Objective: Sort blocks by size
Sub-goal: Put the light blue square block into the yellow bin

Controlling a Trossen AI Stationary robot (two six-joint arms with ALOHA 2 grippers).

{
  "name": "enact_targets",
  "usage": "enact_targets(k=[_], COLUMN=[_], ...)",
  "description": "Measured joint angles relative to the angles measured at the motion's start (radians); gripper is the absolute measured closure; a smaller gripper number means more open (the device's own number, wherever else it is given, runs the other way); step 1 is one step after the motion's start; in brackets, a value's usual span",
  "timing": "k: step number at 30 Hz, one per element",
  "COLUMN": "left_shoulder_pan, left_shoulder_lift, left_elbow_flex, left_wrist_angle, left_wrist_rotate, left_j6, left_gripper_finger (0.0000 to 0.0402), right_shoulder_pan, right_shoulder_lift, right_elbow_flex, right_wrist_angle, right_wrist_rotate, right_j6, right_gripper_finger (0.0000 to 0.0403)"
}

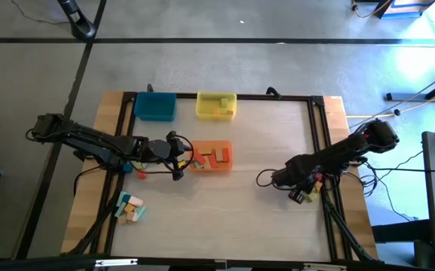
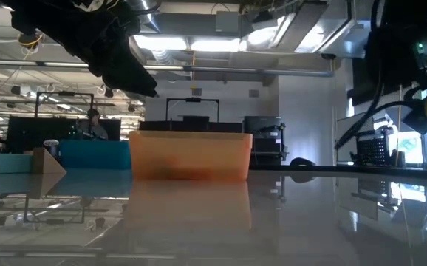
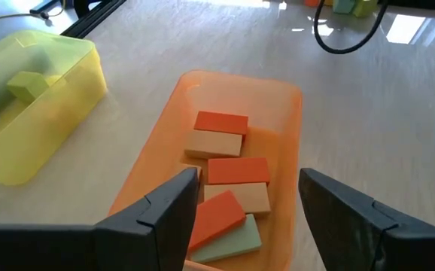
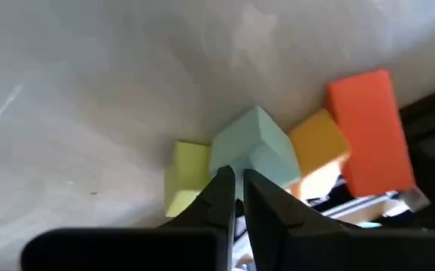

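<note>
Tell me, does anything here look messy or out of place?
Mostly tidy. The orange tray holds flat blocks lying overlapped and askew. Loose blocks sit in a small heap near the table's left edge, and another cluster is crowded at the right edge where the right end effector works.

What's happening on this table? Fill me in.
Two robot arms are sorting wooden blocks into trays. The left gripper hovers open over the orange tray, which holds several flat blocks. The right gripper is at the table's right edge, its fingers nearly closed against a pale green block in a small cluster. The yellow tray holds blocks too; a few loose ones remain.
</note>
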State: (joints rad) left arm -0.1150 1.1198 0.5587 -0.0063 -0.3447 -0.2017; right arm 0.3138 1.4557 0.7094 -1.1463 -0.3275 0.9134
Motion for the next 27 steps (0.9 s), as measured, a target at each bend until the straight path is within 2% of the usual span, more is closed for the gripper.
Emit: enact_targets(k=[2, 10, 19, 27], left_shoulder_pan=[0.0, 0.0, 0.0, 0.0], left_shoulder_lift=[0.0, 0.0, 0.0, 0.0], left_elbow_flex=[0.0, 0.0, 0.0, 0.0], left_wrist_angle=[0.0, 0.003, 0.008, 0.009], left_wrist_rotate=[0.0, 0.0, 0.0, 0.0], left_j6=[0.0, 0.0, 0.0, 0.005], left_gripper_finger=[0.0183, 0.0183, 0.0183, 0.0183], right_shoulder_pan=[0.001, 0.0, 0.0, 0.0], right_shoulder_lift=[0.002, 0.002, -0.004, -0.003], right_elbow_flex=[-0.003, 0.007, 0.125, 0.015], right_wrist_angle=[0.081, 0.179, -0.129, -0.101], right_wrist_rotate=[0.029, 0.092, 0.122, 0.047], right_j6=[-0.002, -0.082, -0.07, 0.013], right_gripper_finger=[0.0372, 0.0372, 0.0372, 0.0372])
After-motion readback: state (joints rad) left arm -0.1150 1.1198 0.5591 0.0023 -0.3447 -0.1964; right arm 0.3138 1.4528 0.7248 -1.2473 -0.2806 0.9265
